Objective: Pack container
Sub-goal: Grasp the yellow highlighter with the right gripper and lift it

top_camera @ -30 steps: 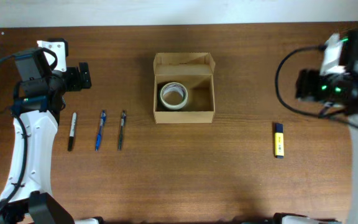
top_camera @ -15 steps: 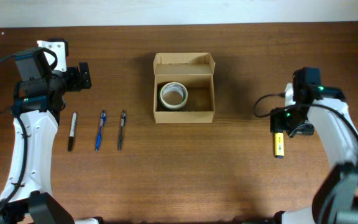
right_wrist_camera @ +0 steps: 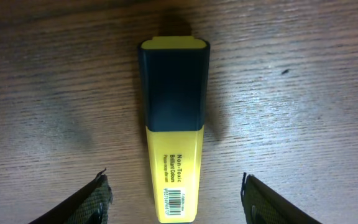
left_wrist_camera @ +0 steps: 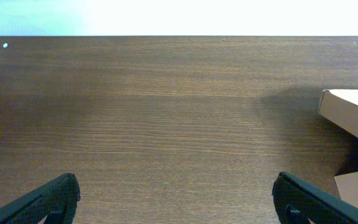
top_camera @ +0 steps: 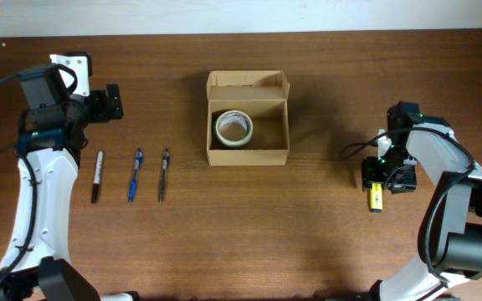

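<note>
The container (top_camera: 248, 147) is a tan cardboard box at the table's middle, its flap lid open toward the back. A roll of tape (top_camera: 233, 128) lies inside it on the left. A yellow highlighter with a dark cap (top_camera: 376, 200) lies on the table at the right. My right gripper (top_camera: 380, 181) is open right over it. In the right wrist view the highlighter (right_wrist_camera: 174, 143) lies between the two spread fingers (right_wrist_camera: 95, 202), untouched. My left gripper (top_camera: 111, 102) is open and empty at the far left; the box's edge (left_wrist_camera: 353, 109) shows in its view.
A black marker (top_camera: 97, 176), a blue pen (top_camera: 133, 175) and a dark pen (top_camera: 163, 175) lie side by side left of the box. The table's back edge runs along the top of the overhead view.
My right arm has swung in from the far right and come down over the highlighter, jaws open around it. The left arm has not moved.
</note>
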